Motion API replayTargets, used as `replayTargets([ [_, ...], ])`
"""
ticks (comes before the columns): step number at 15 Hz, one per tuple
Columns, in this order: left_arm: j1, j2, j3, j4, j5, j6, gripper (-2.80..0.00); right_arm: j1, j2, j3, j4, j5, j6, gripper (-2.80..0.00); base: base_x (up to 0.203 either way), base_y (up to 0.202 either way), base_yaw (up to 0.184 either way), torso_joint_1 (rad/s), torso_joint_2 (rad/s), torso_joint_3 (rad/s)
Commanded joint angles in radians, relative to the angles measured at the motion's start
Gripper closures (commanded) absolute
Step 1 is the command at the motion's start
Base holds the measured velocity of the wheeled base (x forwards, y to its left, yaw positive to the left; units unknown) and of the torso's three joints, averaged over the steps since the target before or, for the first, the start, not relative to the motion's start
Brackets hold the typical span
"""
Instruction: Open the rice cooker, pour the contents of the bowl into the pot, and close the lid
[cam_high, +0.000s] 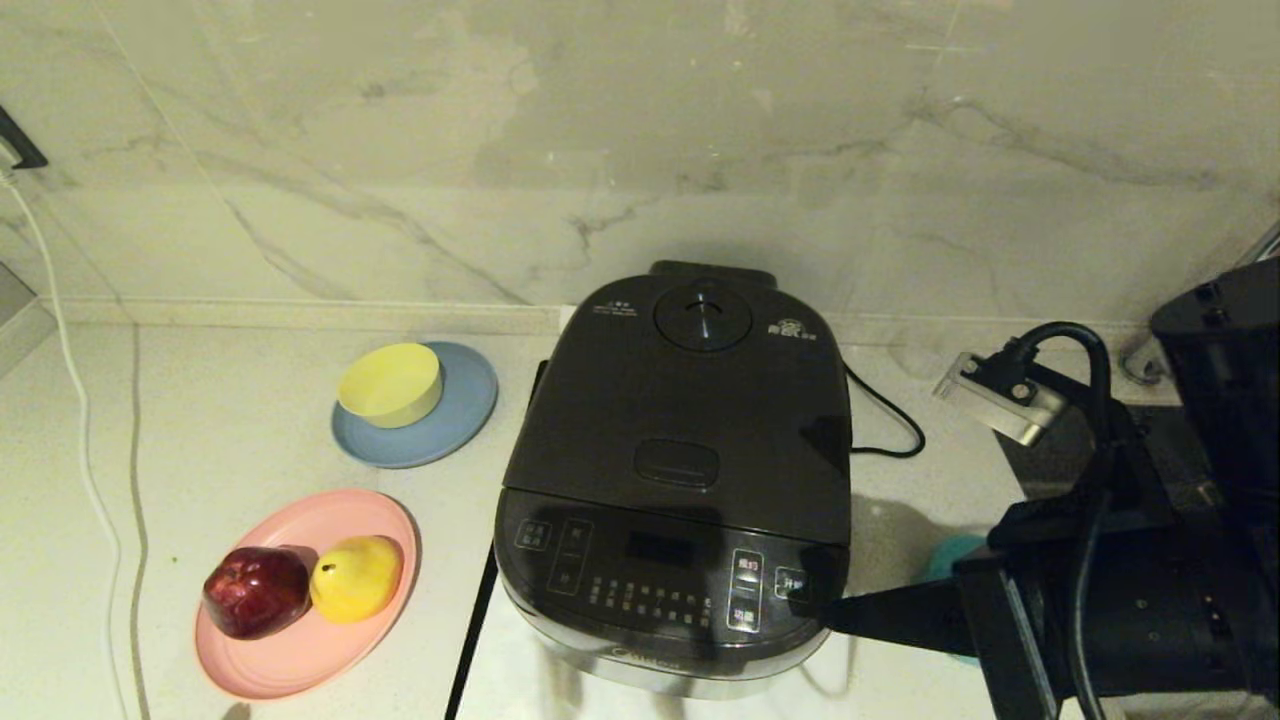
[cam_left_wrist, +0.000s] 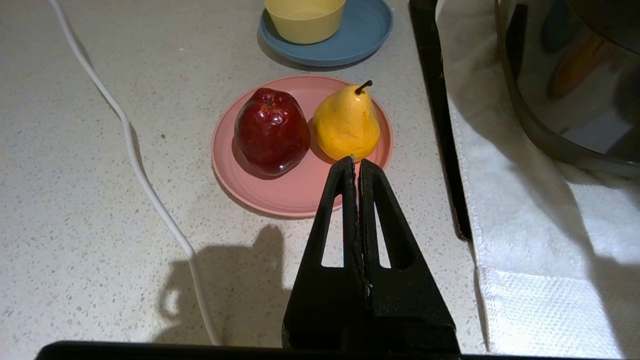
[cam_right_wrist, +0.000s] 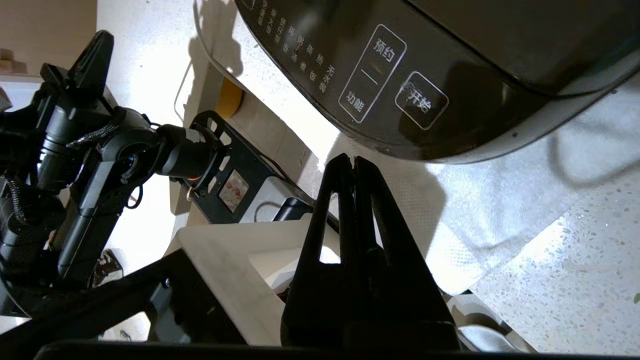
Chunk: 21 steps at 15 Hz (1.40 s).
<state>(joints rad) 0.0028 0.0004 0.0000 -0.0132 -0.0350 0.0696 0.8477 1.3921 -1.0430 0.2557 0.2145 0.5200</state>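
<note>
My right gripper (cam_high: 835, 612) sits nearest, low at the right, fingers pressed tight together w/ nothing between them, tip just at the front-right corner of the rice cooker (cam_high: 680, 500), by the glossy button panel. The right wrist view shows that tip (cam_right_wrist: 354, 161) just below the panel's rim, over a white cloth (cam_right_wrist: 480, 220) spread under the cooker; I can't tell if it touches. That view also shows the counter's front edge and my left arm (cam_right_wrist: 100, 165) hanging below it, which the head view doesn't. A sliver of the teal bowl (cam_high: 950, 560) peeks out behind my right arm, right of the cooker; its contents are hidden.

My left gripper (cam_left_wrist: 356, 165) is clenched too, empty, hovering off the counter's near side, seen only in the two wrist views. Beyond it: a pink plate (cam_left_wrist: 295, 195) w/ a red apple (cam_left_wrist: 271, 131) and a yellow pear (cam_left_wrist: 346, 122), touching. Open counter lies left of the plate, crossed by a white cable (cam_left_wrist: 135, 165).

Farther back, a yellow bowl (cam_high: 392, 384) on a grey-blue plate (cam_high: 460, 425). The lid (cam_high: 690, 420) is shut, steam vent near the marble wall (cam_high: 600, 150). A black cord (cam_high: 885, 420) loops right of the cooker.
</note>
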Motion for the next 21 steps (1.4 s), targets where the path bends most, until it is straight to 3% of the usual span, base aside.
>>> replayTargets([
  [1, 0.0, -0.002, 0.009, -0.001, 0.0, 0.0, 0.0, 0.001, 0.027, -0.006, 0.002, 0.002, 0.003, 0.0, 0.0, 0.0, 0.0, 0.0, 0.0, 0.0],
  [15, 0.0, -0.002, 0.009, -0.001, 0.0, 0.001, 0.0, -0.033, 0.089, -0.038, -0.001, 0.006, 0.017, 0.0, 0.0, 0.0, 0.0, 0.0, 0.0, 0.0],
  [21, 0.0, -0.002, 0.009, -0.001, 0.0, -0.001, 0.0, -0.078, 0.13, -0.015, -0.092, 0.008, 0.015, 0.0, 0.0, 0.0, 0.0, 0.0, 0.0, 0.0],
])
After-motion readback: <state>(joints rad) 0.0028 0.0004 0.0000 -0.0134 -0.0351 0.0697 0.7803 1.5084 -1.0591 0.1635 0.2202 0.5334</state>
